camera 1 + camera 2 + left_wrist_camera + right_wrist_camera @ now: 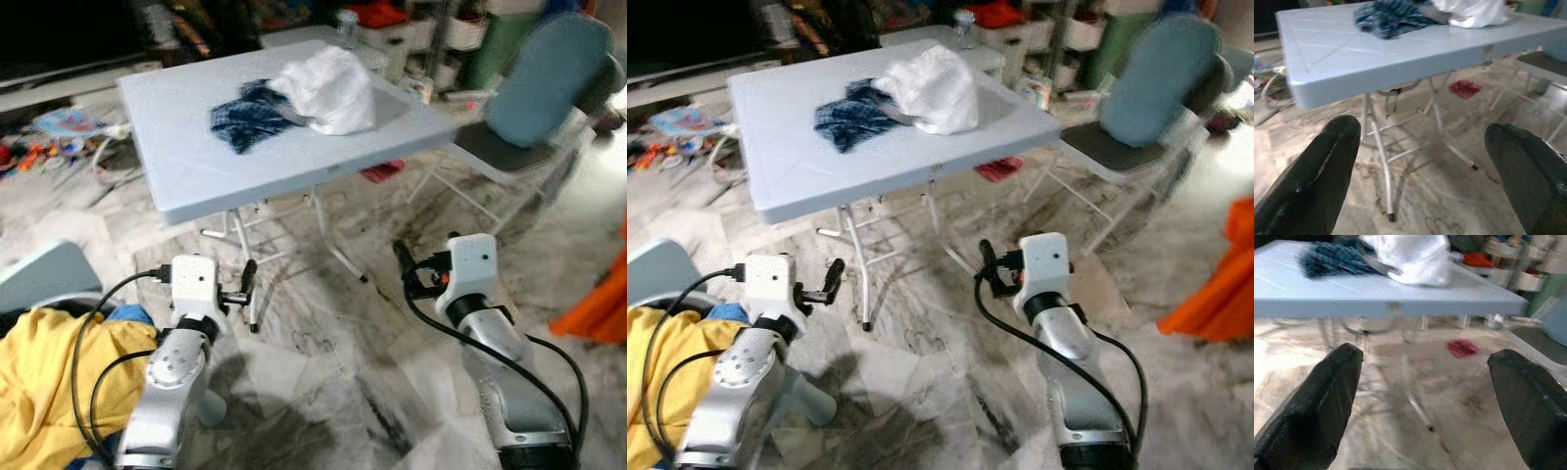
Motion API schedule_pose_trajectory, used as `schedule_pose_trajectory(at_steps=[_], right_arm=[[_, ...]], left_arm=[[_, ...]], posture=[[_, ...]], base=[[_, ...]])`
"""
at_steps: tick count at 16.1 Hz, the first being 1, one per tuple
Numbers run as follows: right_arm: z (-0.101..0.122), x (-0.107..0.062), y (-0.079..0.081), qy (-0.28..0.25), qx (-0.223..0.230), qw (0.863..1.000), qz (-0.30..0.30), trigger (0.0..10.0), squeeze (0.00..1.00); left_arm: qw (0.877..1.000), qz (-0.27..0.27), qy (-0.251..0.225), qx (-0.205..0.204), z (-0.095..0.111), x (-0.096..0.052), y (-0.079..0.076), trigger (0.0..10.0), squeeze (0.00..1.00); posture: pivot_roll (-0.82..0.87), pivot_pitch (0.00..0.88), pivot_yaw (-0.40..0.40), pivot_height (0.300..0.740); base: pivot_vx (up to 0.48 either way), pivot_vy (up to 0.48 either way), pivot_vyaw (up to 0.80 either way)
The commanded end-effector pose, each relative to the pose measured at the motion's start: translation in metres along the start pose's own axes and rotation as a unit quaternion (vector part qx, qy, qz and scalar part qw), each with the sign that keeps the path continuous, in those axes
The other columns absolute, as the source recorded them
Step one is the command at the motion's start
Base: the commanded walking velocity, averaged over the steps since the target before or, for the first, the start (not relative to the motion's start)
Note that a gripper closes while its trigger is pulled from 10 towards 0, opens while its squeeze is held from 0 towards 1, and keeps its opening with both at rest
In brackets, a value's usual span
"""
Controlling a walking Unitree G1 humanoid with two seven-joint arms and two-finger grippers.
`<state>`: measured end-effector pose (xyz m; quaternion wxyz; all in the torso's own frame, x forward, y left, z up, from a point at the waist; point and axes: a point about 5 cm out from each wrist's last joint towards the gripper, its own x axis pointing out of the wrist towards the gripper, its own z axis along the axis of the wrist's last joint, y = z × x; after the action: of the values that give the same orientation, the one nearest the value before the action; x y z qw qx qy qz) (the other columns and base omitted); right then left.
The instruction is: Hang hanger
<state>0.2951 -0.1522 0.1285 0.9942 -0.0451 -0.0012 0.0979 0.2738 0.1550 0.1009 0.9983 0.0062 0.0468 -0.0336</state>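
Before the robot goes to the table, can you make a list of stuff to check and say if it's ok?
1. Left gripper open and holding nothing: ok.
2. Right gripper open and holding nothing: ok.
3. Table within reach: not ok, both grippers hang short of its near edge.
4. Hanger spotted: cannot tell; a dark bar pokes out between the white cloth and the blue plaid cloth.
5. Floor to the table free: ok, bare marble.

one table (196, 147), two garments (294, 98) on it, one chair (539, 98).
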Motion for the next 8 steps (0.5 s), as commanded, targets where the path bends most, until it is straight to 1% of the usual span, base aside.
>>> schedule_pose_trajectory(at_steps=[1,2,3,8], right_arm=[[-0.0006,0.0002,-0.004,0.0,0.0,1.0,-0.001,10.0,0.0],[-0.0004,0.001,-0.0032,0.001,0.0,1.0,0.004,10.0,0.0],[0.0003,0.0017,-0.0016,0.0,-0.007,1.0,0.01,10.0,0.0],[0.0004,0.0017,0.0006,-0.002,-0.002,1.0,0.014,10.0,0.0]], left_arm=[[1.0,0.003,-0.003,-0.005,0.0031,0.0009,-0.0003,10.0,0.0],[1.0,0.004,-0.003,-0.005,0.0035,0.0009,-0.0004,10.0,0.0],[1.0,0.003,-0.004,-0.003,0.0038,0.0009,-0.0007,10.0,0.0],[1.0,0.002,-0.004,-0.004,0.004,0.0015,-0.0019,10.0,0.0]], posture=[[-0.09,0.0,-0.007,0.74],[-0.08,0.0,-0.01,0.74],[-0.08,0.0,-0.011,0.74],[-0.08,0.0,-0.008,0.74]], base=[[0.0,0.0,0.0],[0.0,0.0,0.0],[0.0,0.0,0.8],[0.0,0.0,0.8]])
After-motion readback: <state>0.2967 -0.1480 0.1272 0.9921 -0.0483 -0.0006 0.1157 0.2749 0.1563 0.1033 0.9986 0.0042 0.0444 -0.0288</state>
